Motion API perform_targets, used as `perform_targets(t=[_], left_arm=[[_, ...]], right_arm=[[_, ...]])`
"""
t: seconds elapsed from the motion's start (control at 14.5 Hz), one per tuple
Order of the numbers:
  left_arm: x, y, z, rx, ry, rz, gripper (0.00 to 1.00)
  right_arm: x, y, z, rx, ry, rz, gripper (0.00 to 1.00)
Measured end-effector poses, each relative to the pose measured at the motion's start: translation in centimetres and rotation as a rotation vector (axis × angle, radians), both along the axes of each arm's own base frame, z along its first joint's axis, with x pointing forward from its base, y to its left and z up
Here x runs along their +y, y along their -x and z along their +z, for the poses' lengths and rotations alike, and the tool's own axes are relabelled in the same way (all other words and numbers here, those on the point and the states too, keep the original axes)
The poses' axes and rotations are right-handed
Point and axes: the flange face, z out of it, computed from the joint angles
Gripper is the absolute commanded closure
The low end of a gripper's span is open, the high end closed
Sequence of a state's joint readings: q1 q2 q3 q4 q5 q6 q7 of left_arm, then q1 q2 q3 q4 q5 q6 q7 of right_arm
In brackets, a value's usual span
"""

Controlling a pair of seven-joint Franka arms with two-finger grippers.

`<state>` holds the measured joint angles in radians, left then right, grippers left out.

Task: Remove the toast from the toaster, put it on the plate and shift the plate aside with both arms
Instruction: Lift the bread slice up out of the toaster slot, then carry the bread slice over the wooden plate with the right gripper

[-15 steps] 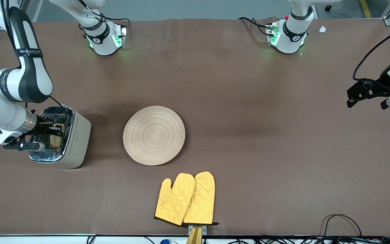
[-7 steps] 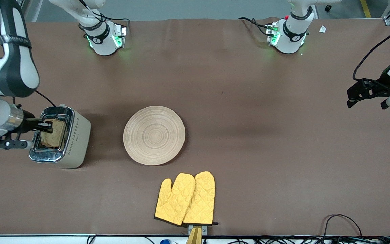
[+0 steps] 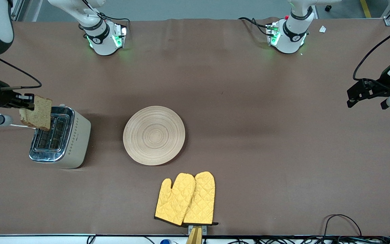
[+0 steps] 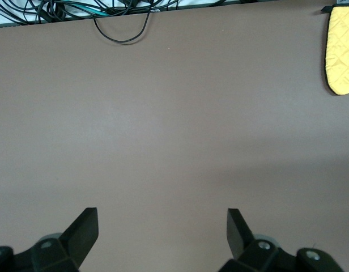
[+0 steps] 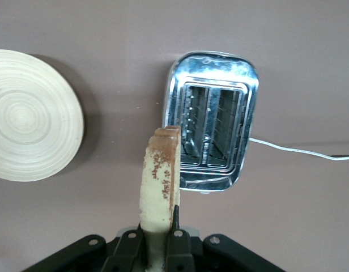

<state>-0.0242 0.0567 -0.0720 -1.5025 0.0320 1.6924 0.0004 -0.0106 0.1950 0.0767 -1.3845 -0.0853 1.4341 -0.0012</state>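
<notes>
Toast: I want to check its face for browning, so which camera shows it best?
The front view: the toast shows its broad speckled face, pinched by the right gripper above the toaster. The right wrist view gives only its thin crust edge. The left wrist view shows no toast.

- Even, diffuse overhead light; the brown table (image 3: pixel 249 135) reads moderately bright, without hard highlights.
- Soft shadows lie beside the plate (image 3: pixel 154 135) and the toaster (image 3: pixel 61 137).
- Glare on the toaster's chrome top in the right wrist view.
- Green lamps glow at both arm bases.
- All views appear sharp.
</notes>
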Motion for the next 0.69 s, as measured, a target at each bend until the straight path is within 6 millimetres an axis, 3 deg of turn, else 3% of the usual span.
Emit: perform_targets(t=[0.21, 0.34, 0.48, 0.69], left_arm=[[0.1, 0.0, 0.0, 0.000, 0.000, 0.001, 0.00], [0.1, 0.0, 0.0, 0.001, 0.000, 0.001, 0.00], [0.1, 0.0, 0.0, 0.001, 0.000, 0.001, 0.00], [0.1, 0.0, 0.0, 0.001, 0.000, 0.001, 0.00]], right_arm=[[4.1, -0.1, -1.8, 0.010, -0.068, -0.027, 1.00], [6.0, -0.8, -6.0, 0.004, -0.143, -0.055, 1.00], [7.7, -1.2, -11.6, 0.004, -0.238, -0.087, 1.00], [10.8, -0.5, -18.0, -0.023, -0.335, -0.130, 1.00]])
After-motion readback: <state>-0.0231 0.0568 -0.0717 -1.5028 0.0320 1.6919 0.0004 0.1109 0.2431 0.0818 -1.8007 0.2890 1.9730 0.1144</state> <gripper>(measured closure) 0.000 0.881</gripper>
